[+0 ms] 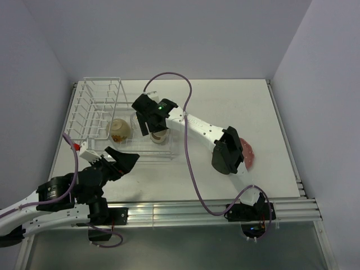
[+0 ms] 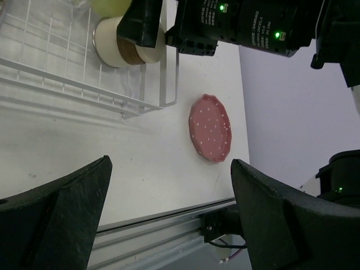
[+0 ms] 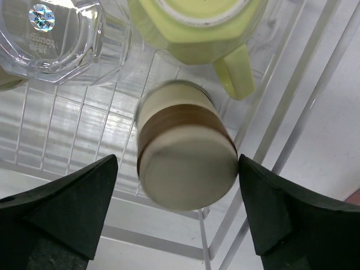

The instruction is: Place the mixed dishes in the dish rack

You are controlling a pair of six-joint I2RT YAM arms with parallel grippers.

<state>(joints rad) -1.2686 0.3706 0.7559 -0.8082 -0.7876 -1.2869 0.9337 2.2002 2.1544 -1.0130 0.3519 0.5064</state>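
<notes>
One white wire dish rack (image 1: 93,104) stands on your counter (image 1: 225,107), one pink dotted plate (image 2: 210,128) lying well right of it. Inside: one cream bowl (image 1: 118,129), one yellow-green mug (image 3: 197,28), one clear tumbler (image 3: 50,34), one brown-banded cup (image 3: 185,154). Two claws gape released: right claw (image 3: 178,169) astride the cup, left claw (image 2: 170,163) empty.

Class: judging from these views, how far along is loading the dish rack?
Done: cream bowl, clear tumbler and yellow-green mug sit in the dish rack. In hand: the open right gripper brackets the small cup in the rack. Left: the pink plate lies on the table; the left gripper is open and empty.
</notes>
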